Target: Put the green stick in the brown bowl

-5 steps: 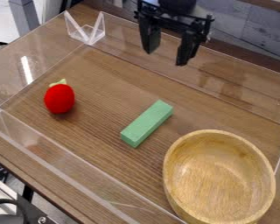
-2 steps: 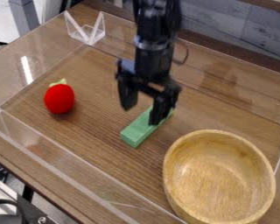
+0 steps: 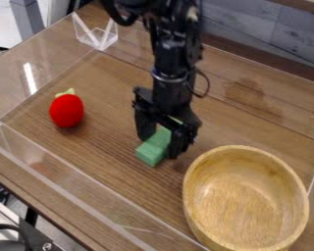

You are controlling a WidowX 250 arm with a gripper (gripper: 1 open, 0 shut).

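Where you look left, a red toy (image 3: 68, 109) sits on the wooden table (image 3: 107, 83) inside clear walls. At centre your gripper (image 3: 165, 140) points down, jaws spread, straddling the green stick (image 3: 153, 151); its long axis runs near-left to far-right. Right and nearer sits the brown bowl (image 3: 245, 199), just beside.

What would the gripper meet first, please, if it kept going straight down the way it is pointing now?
Most likely the green stick: the open gripper points down directly over it, fingers on either side of the block. Below that is the wooden table. Whether they already touch is unclear.
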